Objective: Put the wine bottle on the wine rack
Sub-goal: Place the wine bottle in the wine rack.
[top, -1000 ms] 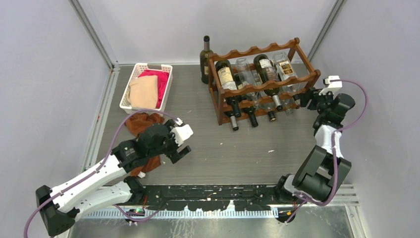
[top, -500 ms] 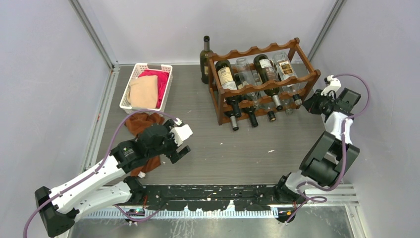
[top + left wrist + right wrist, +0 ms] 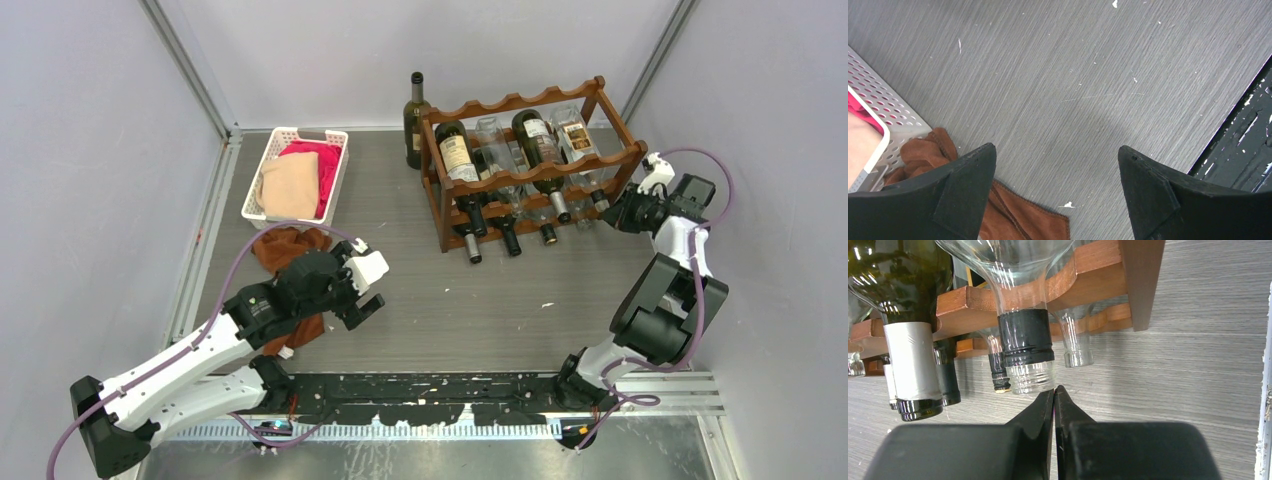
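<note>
Since a second ago my right gripper (image 3: 610, 209) has snapped its fingers together and drawn in toward the right end of the wine rack (image 3: 530, 175), elbow folding nearer the right wall. Its pressed tips (image 3: 1054, 390) pinch nothing; they sit at the threaded mouth of the clear wine bottle (image 3: 1025, 340), touching or not I cannot tell. That bottle (image 3: 575, 135) lies in the top tier's right-most cradle, neck pointing near, just inside the rack's right post (image 3: 1140, 285). A dark bottle (image 3: 415, 115) stands upright behind the rack's far-left corner. My left gripper (image 3: 372, 287) hangs spread wide and empty over bare table (image 3: 1073, 90), brown cloth (image 3: 1018, 215) and the white basket's corner (image 3: 893, 115) on its left, the black rail (image 3: 1243, 145) on its right. Open table (image 3: 500, 300) runs from rack to near edge.
</note>
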Controlling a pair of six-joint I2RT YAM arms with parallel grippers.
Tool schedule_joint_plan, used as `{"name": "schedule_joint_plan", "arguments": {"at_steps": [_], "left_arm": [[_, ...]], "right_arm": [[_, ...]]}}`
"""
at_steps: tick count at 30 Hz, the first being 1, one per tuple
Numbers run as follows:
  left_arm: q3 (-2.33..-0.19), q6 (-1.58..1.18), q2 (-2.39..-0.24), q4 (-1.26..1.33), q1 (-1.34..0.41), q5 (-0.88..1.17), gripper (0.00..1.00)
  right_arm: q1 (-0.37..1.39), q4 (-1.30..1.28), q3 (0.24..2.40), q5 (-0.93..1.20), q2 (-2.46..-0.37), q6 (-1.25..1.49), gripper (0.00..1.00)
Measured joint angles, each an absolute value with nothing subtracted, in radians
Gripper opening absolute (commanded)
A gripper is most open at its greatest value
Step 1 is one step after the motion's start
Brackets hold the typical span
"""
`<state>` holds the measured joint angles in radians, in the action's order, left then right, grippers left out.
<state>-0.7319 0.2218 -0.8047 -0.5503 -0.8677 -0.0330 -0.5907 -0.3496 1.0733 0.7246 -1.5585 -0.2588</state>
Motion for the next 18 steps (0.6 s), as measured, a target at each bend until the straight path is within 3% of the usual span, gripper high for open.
{"name": "schedule_joint_plan", "arguments": {"at_steps": [18], "left_arm": [[-0.731, 0.222, -0.805, -0.550, -0.868, -0.032, 0.90]], "right_arm": [[-0.529, -0.413, 1.133, 0.606, -1.578, -0.249, 0.16]]}}
